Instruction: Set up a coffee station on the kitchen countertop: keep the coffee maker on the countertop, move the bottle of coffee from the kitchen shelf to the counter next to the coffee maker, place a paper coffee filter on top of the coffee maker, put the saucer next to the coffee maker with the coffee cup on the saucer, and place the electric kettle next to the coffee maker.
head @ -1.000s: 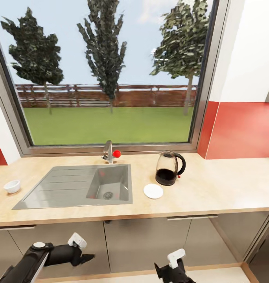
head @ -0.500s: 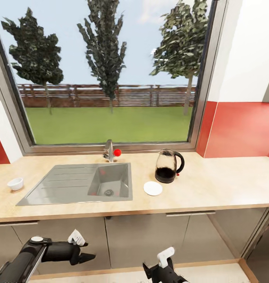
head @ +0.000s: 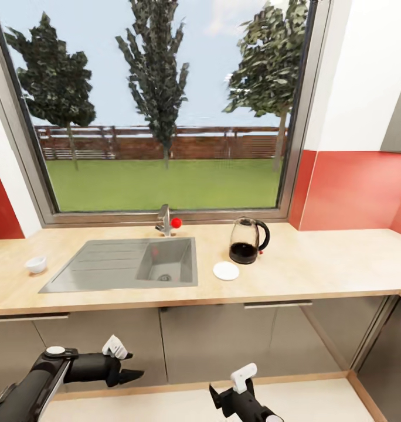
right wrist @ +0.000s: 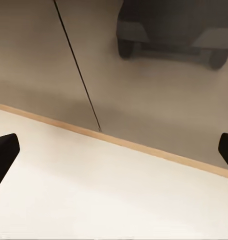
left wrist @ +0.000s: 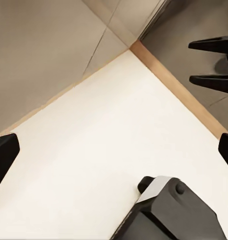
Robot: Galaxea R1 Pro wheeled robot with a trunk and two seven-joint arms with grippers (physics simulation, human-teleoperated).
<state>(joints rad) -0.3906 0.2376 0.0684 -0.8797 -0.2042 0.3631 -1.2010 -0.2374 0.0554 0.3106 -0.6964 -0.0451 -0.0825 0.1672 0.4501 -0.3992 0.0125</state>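
Camera pulled back, kitchen countertop (head: 318, 272) now smaller and higher, more floor (head: 165, 404) visible

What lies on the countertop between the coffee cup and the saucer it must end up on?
The sink lies between them: the coffee cup sits at its left end and the saucer just past its right edge, in front of the electric kettle. Nothing tall stands on that stretch of countertop.

You had a light tan, speckled countertop (head: 318, 266) with a grey steel sink (head: 121, 265) set in it. Right of the sink, the kettle (head: 246, 240) was clear glass with a black base and handle, beside a plain white saucer (head: 226, 270). Left of the sink sat a white cup (head: 36, 264). The tap (head: 165, 220) behind the sink carried a red knob.
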